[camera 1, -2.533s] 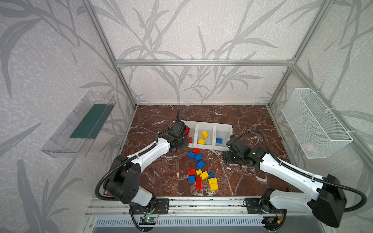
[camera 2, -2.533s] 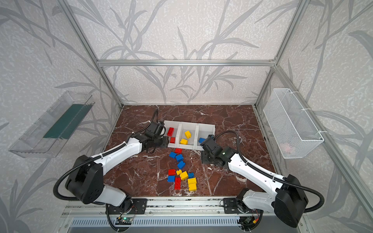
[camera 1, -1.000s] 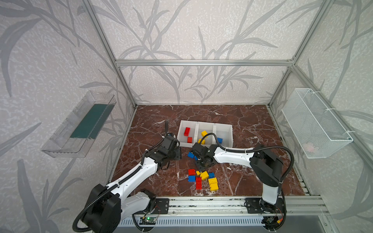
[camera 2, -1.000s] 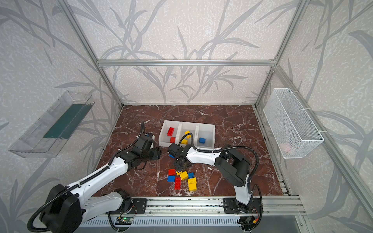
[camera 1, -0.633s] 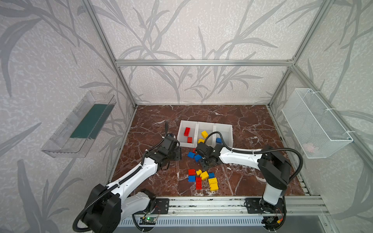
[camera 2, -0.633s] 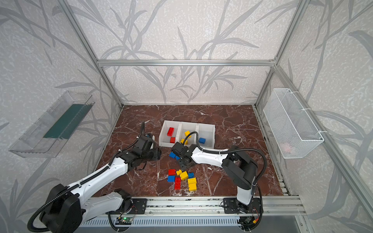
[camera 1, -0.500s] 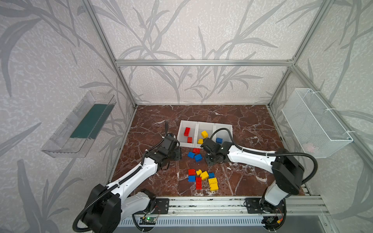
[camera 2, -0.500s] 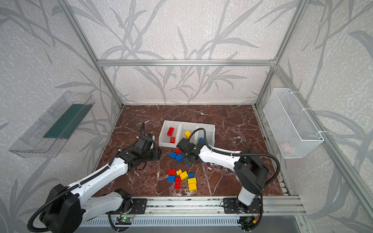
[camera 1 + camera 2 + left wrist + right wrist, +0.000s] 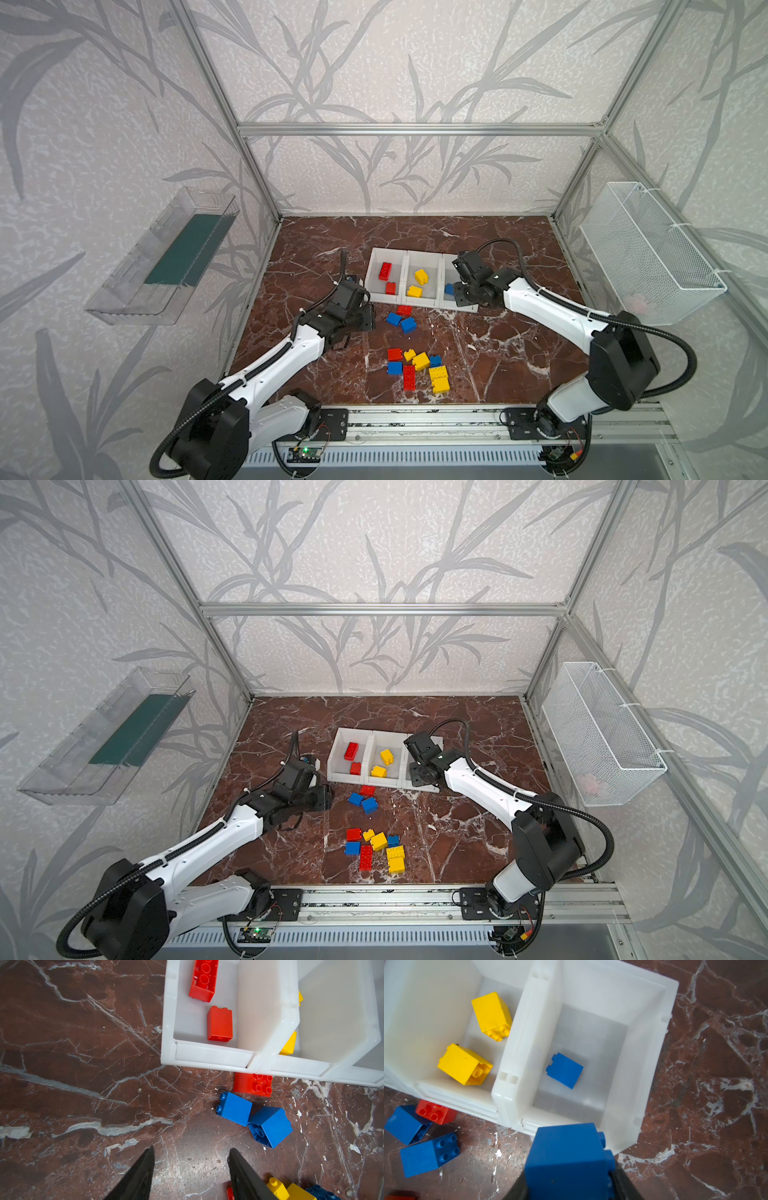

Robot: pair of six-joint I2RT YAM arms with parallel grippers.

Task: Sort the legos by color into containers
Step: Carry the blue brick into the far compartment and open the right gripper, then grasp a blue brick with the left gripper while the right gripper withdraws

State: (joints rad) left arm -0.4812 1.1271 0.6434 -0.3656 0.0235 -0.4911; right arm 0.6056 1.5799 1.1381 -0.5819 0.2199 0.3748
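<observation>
- In the right gripper (image 9: 569, 1180): a blue square brick (image 9: 566, 1153), clamped between the dark fingers (image 9: 623, 1186), jaws drawn narrow against two of its sides, studs turned sideways.
- Held brick poised just over the low front lip of the blue bin (image 9: 645, 1047), the right-hand end of the three joined white containers (image 9: 405, 266) in both top views.
- Already inside that bin: one loose blue brick (image 9: 564, 1070), lying on its side on the bin floor.
- In the middle bin (image 9: 424, 255): a rear yellow brick (image 9: 421, 276) and a front yellow brick (image 9: 414, 291), both tipped over, apart from each other.
- In the left-end bin (image 9: 169, 1022): a long red brick (image 9: 204, 978) with its hollow underside up, and a short red brick (image 9: 219, 1023) nearer the front.
- Left gripper (image 9: 191, 1149) partly open, nothing between the jaws, hanging over the bare marble tabletop (image 9: 83, 1084) in front of the left-end bin, clear of every brick.
- On the marble right at the bins' front edge: a red square brick (image 9: 252, 1084), studs showing.
- Just beside it, two more blue ones: a near blue brick (image 9: 234, 1108) on its side and a tilted blue brick (image 9: 270, 1126), meeting at a corner.
- Closer to the arm bases, well apart from the bins: a cluster of loose bricks (image 9: 420, 360) in red, blue and yellow, packed close together.
- On the side walls: a clear plastic tray (image 9: 166, 266) with a green base, and a white wire mesh basket (image 9: 648, 257) with something pale inside, too small to tell.
</observation>
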